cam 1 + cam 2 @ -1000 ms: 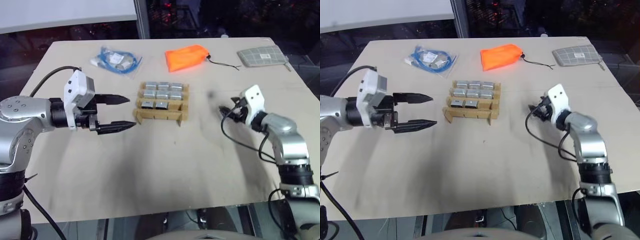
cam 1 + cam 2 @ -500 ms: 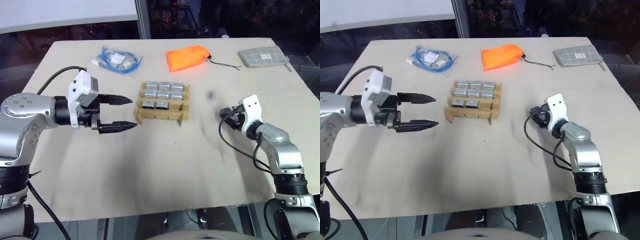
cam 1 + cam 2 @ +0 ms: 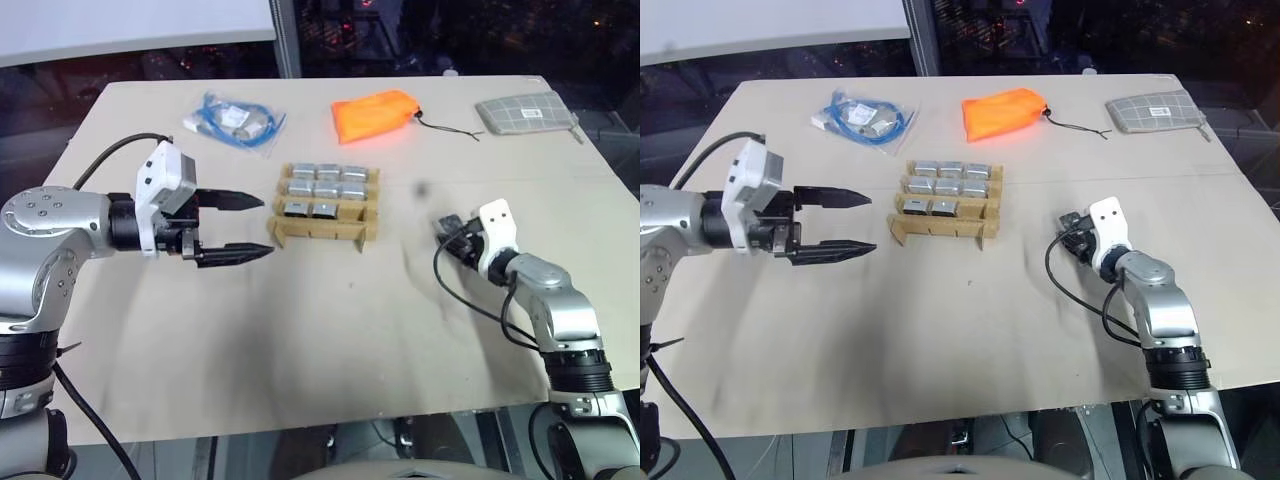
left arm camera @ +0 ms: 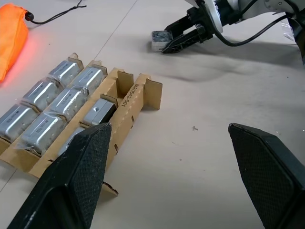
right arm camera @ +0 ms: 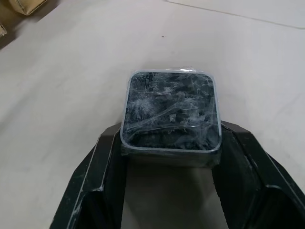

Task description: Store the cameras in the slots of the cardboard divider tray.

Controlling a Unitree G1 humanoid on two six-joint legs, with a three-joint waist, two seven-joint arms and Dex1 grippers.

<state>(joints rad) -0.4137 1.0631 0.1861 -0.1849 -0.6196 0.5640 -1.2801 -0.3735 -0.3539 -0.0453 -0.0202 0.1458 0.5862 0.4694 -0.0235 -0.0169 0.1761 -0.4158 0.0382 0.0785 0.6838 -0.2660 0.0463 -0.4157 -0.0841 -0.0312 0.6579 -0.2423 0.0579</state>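
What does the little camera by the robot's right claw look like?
The camera is a small boxy cube with a dark glossy face and rounded corners, wrapped in crinkly clear film. It sits on the pale table, apart from the cardboard tray. The right claw has a black finger against each of its sides.

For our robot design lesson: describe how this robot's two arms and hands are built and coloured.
Both arms are silver-grey metal with rounded joint housings and black bands. Each ends in a white boxy wrist block carrying two black tapered fingers: the left hand and the right hand. Black cables loop along each forearm. No markings are legible.
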